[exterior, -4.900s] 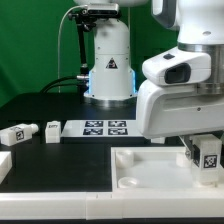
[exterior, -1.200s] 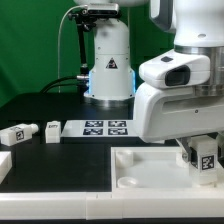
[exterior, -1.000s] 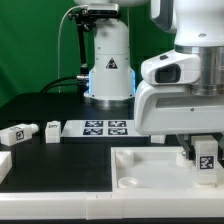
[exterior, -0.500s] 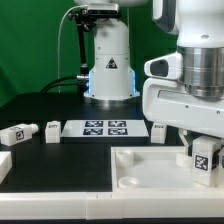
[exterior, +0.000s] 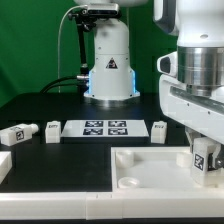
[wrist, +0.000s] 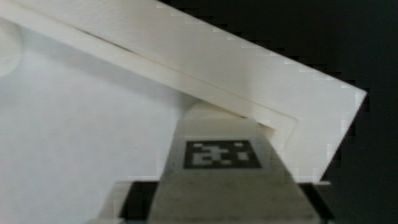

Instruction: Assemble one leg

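My gripper (exterior: pixel 203 148) is shut on a leg (exterior: pixel 206 156), a small white blocky peg with a black-and-white tag. It holds the leg upright at the right corner of the large white tray-like piece (exterior: pixel 150 170). In the wrist view the leg (wrist: pixel 222 170) stands between my dark fingers (wrist: pixel 150 200), tag toward the camera, with its far end against the tray's corner (wrist: pixel 267 115). My gripper (wrist: pixel 226 205) hides the leg's near end. I cannot tell how deep the leg sits.
Two more legs (exterior: pixel 15 132) (exterior: pixel 52 130) lie at the exterior view's left, and another (exterior: pixel 159 129) lies behind the tray. The marker board (exterior: pixel 98 127) lies in front of the robot base (exterior: pixel 108 70). A white part (exterior: pixel 3 162) shows at the left edge.
The wrist and hand have turned and shifted toward the exterior view's right, uncovering the leg behind the tray. The held leg stays at the tray's corner, its tag slightly turned.
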